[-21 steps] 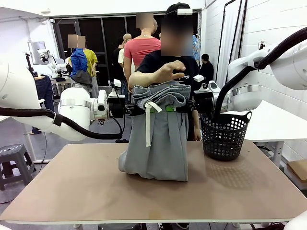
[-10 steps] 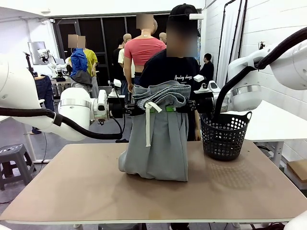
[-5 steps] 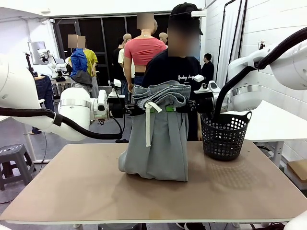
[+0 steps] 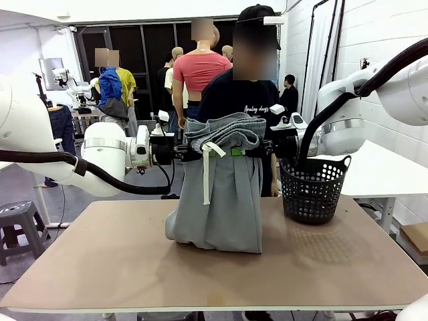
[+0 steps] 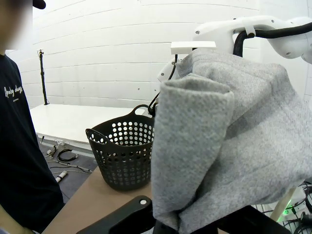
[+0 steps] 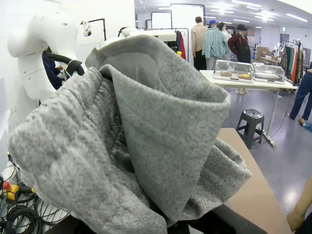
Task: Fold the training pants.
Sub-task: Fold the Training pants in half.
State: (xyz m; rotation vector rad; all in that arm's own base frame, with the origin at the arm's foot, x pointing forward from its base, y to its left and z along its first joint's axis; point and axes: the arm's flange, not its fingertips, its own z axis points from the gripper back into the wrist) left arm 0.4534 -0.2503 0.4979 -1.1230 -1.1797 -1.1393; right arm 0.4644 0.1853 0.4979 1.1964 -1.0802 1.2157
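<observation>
The light grey training pants [image 4: 221, 194] hang upright over the middle of the table, waistband bunched at the top with the white drawstring [image 4: 207, 167] dangling down the front. The leg ends hang down smooth. My left gripper [image 4: 184, 152] is shut on the waistband's left side and my right gripper [image 4: 265, 148] is shut on its right side, both level at the same height. In the left wrist view the grey fabric [image 5: 229, 136] drapes over my fingers and partly hides them. The pants [image 6: 131, 141] cover the fingers in the right wrist view too.
A black perforated basket [image 4: 313, 190] stands on the table [image 4: 100, 261] to the right of the pants; it also appears as the basket [image 5: 122, 151] in the left wrist view. A person in a black T-shirt [image 4: 237, 100] stands just behind the pants. A grey stool [image 6: 251, 122] is off the table's side.
The person's hand, raised above the waistband two seconds ago, has dropped out of sight and the person stands upright. Both arms and the pants have stayed still.
</observation>
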